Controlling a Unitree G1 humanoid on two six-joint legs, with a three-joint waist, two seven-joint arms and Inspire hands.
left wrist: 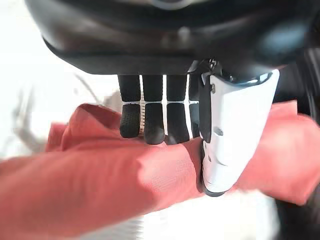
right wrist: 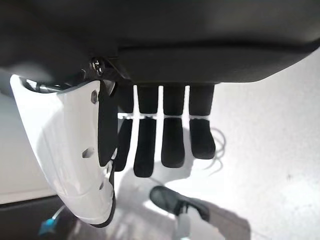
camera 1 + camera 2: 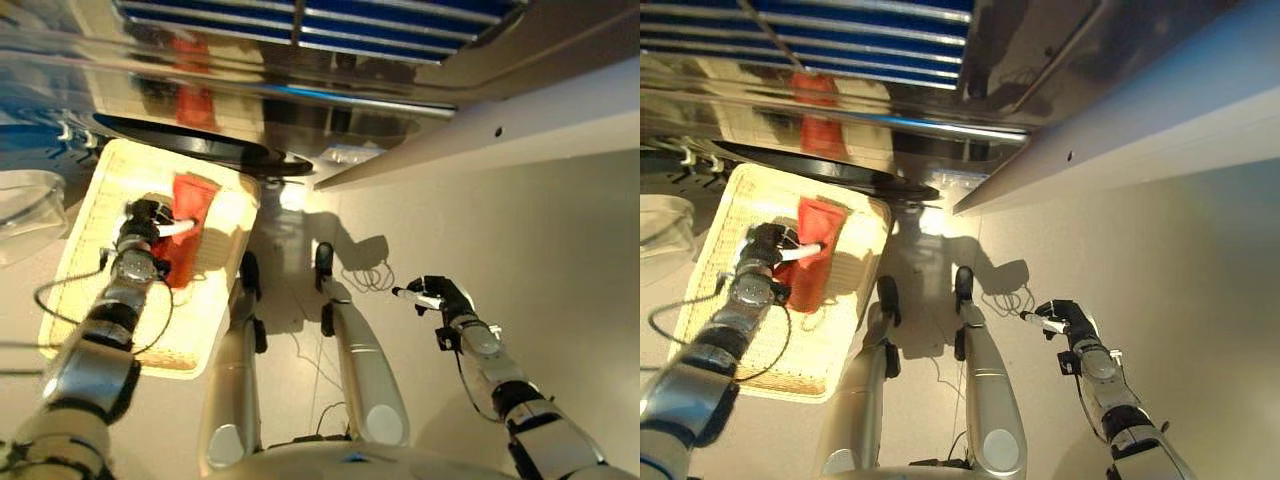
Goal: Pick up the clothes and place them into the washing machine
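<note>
Red cloth garment point(image 3: 188, 225), crumpled, lying in pale woven rectangular laundry basket point(image 3: 95, 215) on floor, robot's left side. Draped lengthwise near basket's far end, one end toward dark round washer door point(image 3: 200, 145).

Near to far:

Left hand point(image 3: 147, 218) reaching down into basket, on top of garment. Fingers point(image 1: 145, 122) curled down onto a raised fold of red fabric, white-covered thumb point(image 1: 227, 135) pressed against same fold from the other side – pinching the cloth betw. thumb & fingers. Per left wrist view, fabric bunched up under fingertips, rest of garment spreading both ways past the hand. Garment not lifted clear; lower part looks to be resting on basket floor.

Right hand point(image 3: 440, 295) well apart from basket, out over bare pale floor point(image 3: 540, 250) on robot's right. Holding nothing. Fingers point(image 2: 172, 137) relaxed, lightly bent, hanging side by side; white-covered thumb point(image 2: 70, 160) alongside, not touching anything. Floor, robot's dark foot and thin cables visible past them in right wrist view.

Farther: basket's far edge just beside washer door, which stands open, seen as a dark oval rim. Transparent plastic container point(image 3: 25, 205) at far left edge, beside basket. Behind door, shiny metallic washing machine front point(image 3: 840, 110) w/ red reflection of garment on it. Blue-and-white striped panel point(image 3: 310, 20) at very top. White slanted ledge point(image 3: 480, 130) to right of machine.
</note>
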